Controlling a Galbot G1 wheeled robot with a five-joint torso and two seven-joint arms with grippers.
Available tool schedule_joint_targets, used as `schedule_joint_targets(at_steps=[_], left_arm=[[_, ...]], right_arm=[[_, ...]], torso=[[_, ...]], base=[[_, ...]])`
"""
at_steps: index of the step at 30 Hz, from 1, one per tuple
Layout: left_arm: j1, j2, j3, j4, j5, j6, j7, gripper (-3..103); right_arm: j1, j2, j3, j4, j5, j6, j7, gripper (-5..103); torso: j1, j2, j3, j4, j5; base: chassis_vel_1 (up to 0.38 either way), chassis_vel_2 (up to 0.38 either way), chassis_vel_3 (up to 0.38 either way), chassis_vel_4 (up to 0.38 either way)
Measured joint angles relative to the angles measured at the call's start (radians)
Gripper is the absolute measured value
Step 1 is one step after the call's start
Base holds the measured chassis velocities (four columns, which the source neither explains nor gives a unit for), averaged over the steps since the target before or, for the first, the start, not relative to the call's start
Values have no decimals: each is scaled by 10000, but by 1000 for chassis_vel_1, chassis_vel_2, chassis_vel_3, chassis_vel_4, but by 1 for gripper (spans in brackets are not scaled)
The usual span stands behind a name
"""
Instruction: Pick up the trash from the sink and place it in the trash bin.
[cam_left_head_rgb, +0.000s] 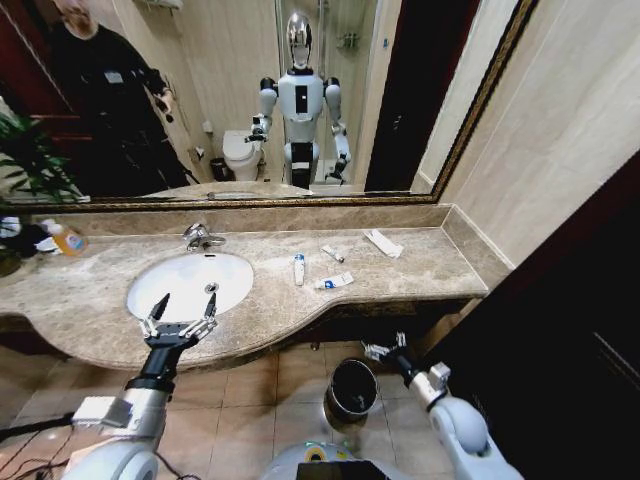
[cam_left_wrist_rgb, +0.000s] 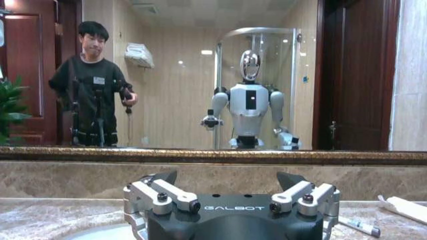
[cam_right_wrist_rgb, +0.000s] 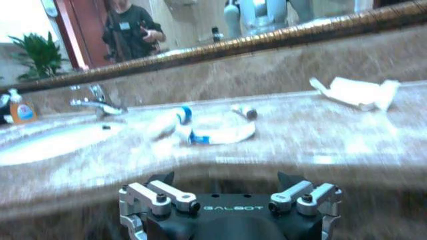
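Four bits of trash (cam_left_head_rgb: 298, 268) are lying on the countertop (cam_left_head_rgb: 420, 265) right of the sink (cam_left_head_rgb: 190, 284). The left gripper (cam_left_head_rgb: 180, 312), marked GALBOT, is hovering spread open over the sink's front rim. The right gripper (cam_left_head_rgb: 384, 349) is hanging open just above the trash bin (cam_left_head_rgb: 352, 389).

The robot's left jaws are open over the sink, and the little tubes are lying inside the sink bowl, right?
Not quite. The left gripper does hang open at the front edge of the sink, but the tubes aren't in the bowl. The head view shows them on the countertop, to the right of the sink, with the flat white packet farther along.
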Motion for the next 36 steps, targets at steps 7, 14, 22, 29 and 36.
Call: schedule_joint_targets(at_steps=[7,14,22,29,36], left_arm=[[0,0,0,0,1,0,0,100],[0,0,0,0,0,0,0,100],[0,0,0,0,1,0,0,100],[0,0,0,0,0,0,0,100],[0,0,0,0,0,-1,0,100]], right_arm=[[1234,-458,-822,-26,357,-621,831,100],[2589,-748,-1854,-581,501,-840,944,100],[3956,-675,-3008,-1330,672,-1168,1293,100],[4670,-454,-3918,-1717,944,-1568,2488,100],[5110,-226,-4497,-1934,1510,-1987,3511,100]], torso=[[0,0,0,0,1],[0,0,1,0,0],[0,-1,1,1,0],[0,0,1,0,-1],[1,0,1,0,-1]], base=[[0,0,0,0],[0,0,0,0],[0,0,0,0],[0,0,0,0],[0,0,0,0]])
